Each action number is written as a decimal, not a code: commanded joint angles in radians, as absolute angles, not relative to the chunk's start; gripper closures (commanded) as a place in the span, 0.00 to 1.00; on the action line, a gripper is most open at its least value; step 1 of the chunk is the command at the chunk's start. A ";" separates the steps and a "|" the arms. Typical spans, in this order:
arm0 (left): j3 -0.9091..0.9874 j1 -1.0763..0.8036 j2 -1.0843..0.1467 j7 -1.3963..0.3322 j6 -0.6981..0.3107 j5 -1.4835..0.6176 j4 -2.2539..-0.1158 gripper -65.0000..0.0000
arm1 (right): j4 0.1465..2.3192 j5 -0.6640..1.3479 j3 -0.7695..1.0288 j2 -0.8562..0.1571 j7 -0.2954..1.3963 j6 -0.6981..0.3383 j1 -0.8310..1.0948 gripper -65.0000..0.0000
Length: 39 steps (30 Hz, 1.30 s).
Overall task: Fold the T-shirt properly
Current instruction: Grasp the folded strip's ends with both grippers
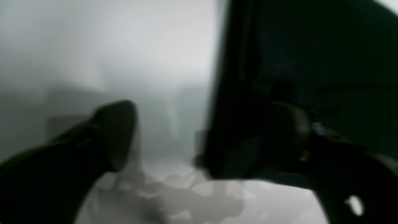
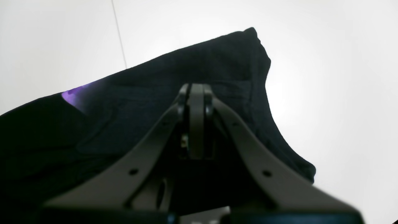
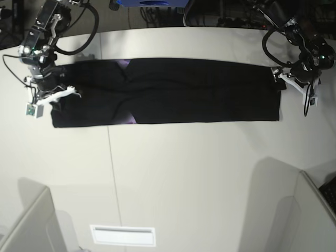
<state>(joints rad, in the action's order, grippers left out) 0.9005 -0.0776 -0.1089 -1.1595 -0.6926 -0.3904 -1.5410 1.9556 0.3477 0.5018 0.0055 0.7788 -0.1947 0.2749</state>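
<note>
T-shirt (image 3: 173, 90) lies as long black band across far part of white table (image 3: 184, 178), purple print peeking at fold near its left end. Right gripper (image 2: 196, 93) over shirt's left end, jaws shut; whether cloth is pinched between tips, cannot tell. Left gripper (image 3: 282, 79) at shirt's right edge, jaws apart, one finger (image 1: 116, 133) clear of cloth; view blurred, seemingly nothing held.

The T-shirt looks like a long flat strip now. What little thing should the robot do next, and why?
Probably close the left pincer on the T-shirt edge. Its jaws stand open right at that end, while the right pincer is already shut on the other end. With both ends held, the strip could be folded over.
</note>
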 commanded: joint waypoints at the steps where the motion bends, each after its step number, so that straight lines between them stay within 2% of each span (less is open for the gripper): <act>1: 0.900 -0.077 -0.117 -1.182 -0.698 -0.380 -1.537 0.19 | 1.974 0.355 0.504 -0.001 0.756 -0.199 0.268 1.00; 4: 0.900 -0.082 -0.119 -1.187 -0.698 -0.383 -1.554 0.32 | 1.974 0.355 0.504 -0.001 0.756 -0.199 0.269 1.00; 6: 0.908 -0.105 -0.122 -1.188 -0.698 -0.390 -1.592 0.34 | 1.974 0.355 0.504 -0.001 0.756 -0.199 0.269 1.00; 19: 0.928 -0.120 -0.102 -1.193 -0.698 -0.392 -1.788 0.36 | 1.974 0.355 0.503 -0.001 0.756 -0.199 0.269 1.00; 20: 0.935 -0.120 -0.101 -1.193 -0.698 -0.392 -1.793 0.39 | 1.974 0.355 0.503 -0.001 0.756 -0.199 0.269 1.00; 21: 0.943 -0.119 -0.101 -1.193 -0.698 -0.392 -1.793 0.49 | 1.974 0.355 0.503 -0.001 0.756 -0.199 0.269 1.00; 22: 0.943 -0.117 -0.102 -1.193 -0.698 -0.392 -1.791 0.63 | 1.974 0.355 0.503 -0.001 0.756 -0.199 0.269 1.00; 23: 0.943 -0.116 -0.107 -1.193 -0.698 -0.392 -1.788 0.84 | 1.974 0.355 0.503 -0.001 0.756 -0.199 0.269 1.00; 24: 0.943 -0.116 -0.108 -1.193 -0.698 -0.392 -1.787 1.00 | 1.974 0.355 0.503 -0.001 0.756 -0.199 0.269 1.00; 32: 0.940 -0.114 -0.105 -1.187 -0.698 -0.390 -1.787 1.00 | 1.972 0.355 0.503 -0.001 0.756 -0.199 0.268 1.00; 36: 0.941 -0.114 -0.105 -1.187 -0.698 -0.390 -1.787 0.35 | 1.972 0.355 0.503 -0.001 0.756 -0.199 0.269 1.00; 37: 0.941 -0.114 -0.104 -1.187 -0.698 -0.390 -1.785 0.24 | 1.972 0.355 0.503 -0.001 0.756 -0.199 0.269 1.00; 39: 0.937 -0.114 -0.102 -1.187 -0.698 -0.390 -1.784 0.12 | 1.972 0.355 0.503 -0.001 0.756 -0.199 0.269 1.00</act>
